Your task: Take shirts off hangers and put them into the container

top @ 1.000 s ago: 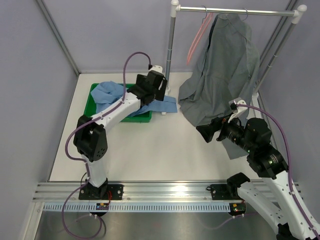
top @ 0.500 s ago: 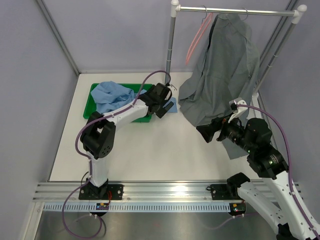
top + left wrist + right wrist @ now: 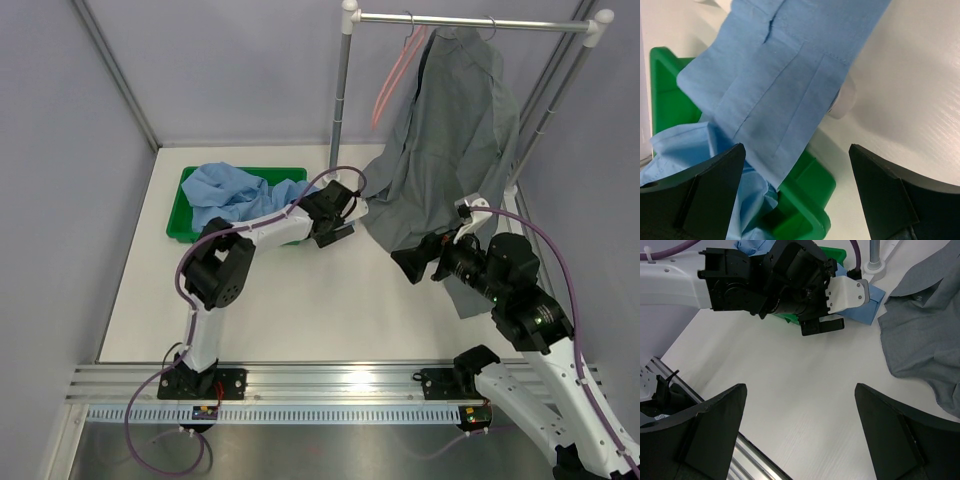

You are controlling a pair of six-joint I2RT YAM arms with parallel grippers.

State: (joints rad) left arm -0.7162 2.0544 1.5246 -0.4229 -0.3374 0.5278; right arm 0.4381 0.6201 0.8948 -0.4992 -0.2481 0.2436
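Observation:
The light blue shirt [image 3: 225, 188] lies bunched in the green container [image 3: 182, 218]. Its sleeve [image 3: 780, 80] hangs over the container's right corner [image 3: 810, 200] onto the table. My left gripper [image 3: 340, 225] hovers open just above that sleeve and corner, with nothing between its fingers [image 3: 797, 155]. The slate grey shirt [image 3: 450, 130] hangs from the rack on a hanger of which only the hook [image 3: 490, 25] shows. An empty pink hanger [image 3: 395, 80] hangs beside it. My right gripper [image 3: 410, 265] stands open over bare table [image 3: 800, 395], close to the grey shirt's lower hem [image 3: 925, 325].
The rack's left pole [image 3: 342, 100] stands on a foot [image 3: 874, 262] right behind the left gripper. Its top bar [image 3: 470, 22] spans the back right, with slanted poles [image 3: 545, 120] at the right. Grey walls close in the table.
My left gripper has swung right, from above the container to its right corner near the rack pole's foot. The right arm has barely moved.

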